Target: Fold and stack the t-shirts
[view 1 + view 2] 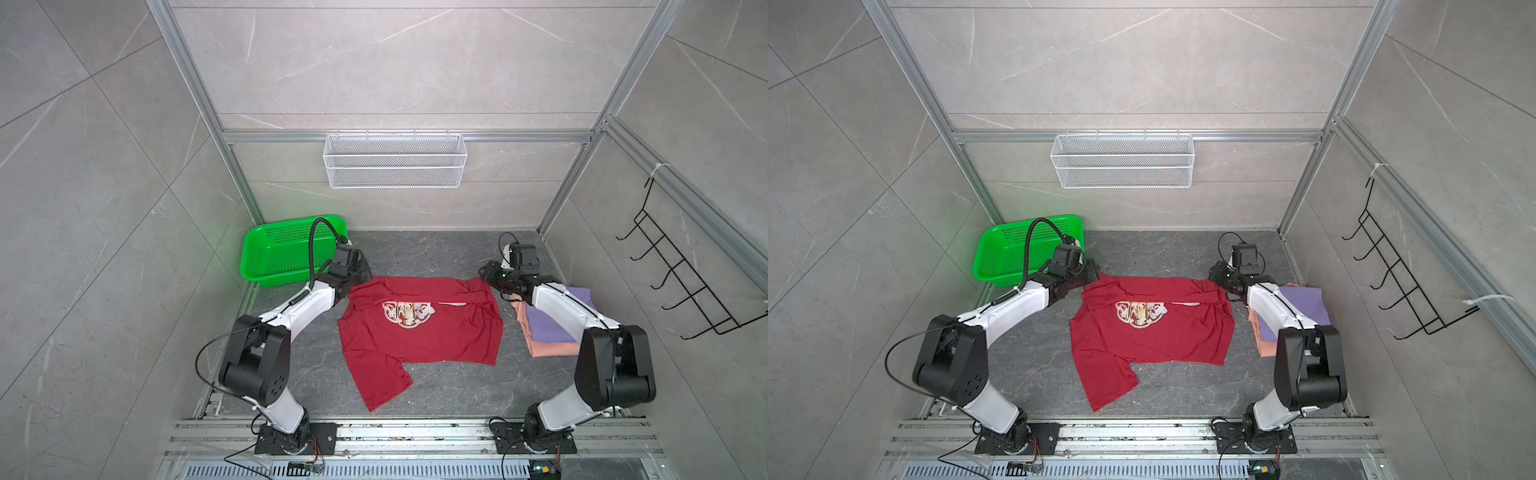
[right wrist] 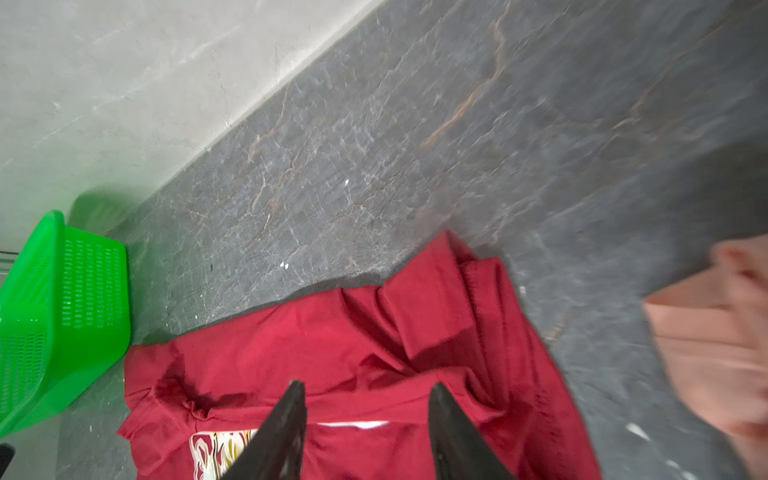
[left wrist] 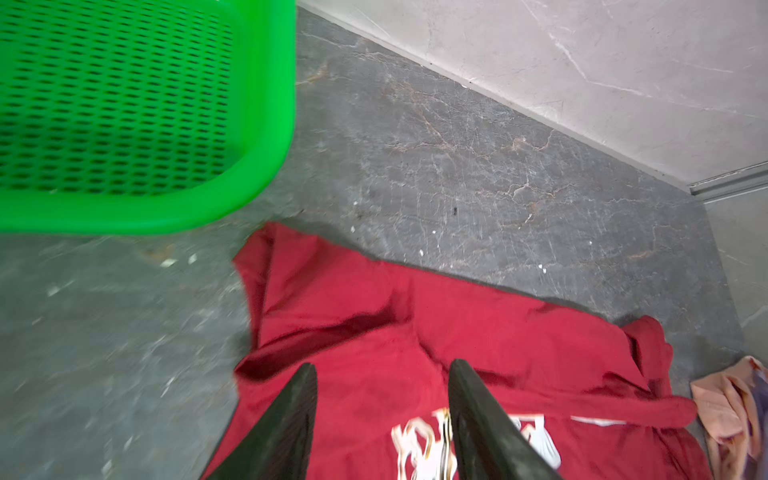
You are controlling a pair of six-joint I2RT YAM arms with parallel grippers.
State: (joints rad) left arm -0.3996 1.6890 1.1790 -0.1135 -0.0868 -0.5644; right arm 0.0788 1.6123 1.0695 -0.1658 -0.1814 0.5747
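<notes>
left tool (image 3: 382, 365) released | right tool (image 2: 366, 384) released | red shirt (image 1: 419, 336) beneath | basket (image 1: 282, 253), stack (image 1: 544, 332) flanking

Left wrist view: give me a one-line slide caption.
Open left gripper over the dark red t-shirt, green basket beside it on the grey table.

- No writing, label, brand or number can be read in any view.
- The dark red t-shirt (image 1: 436, 336) bears a cream-white ornamental chest print showing no legible letters.
</notes>
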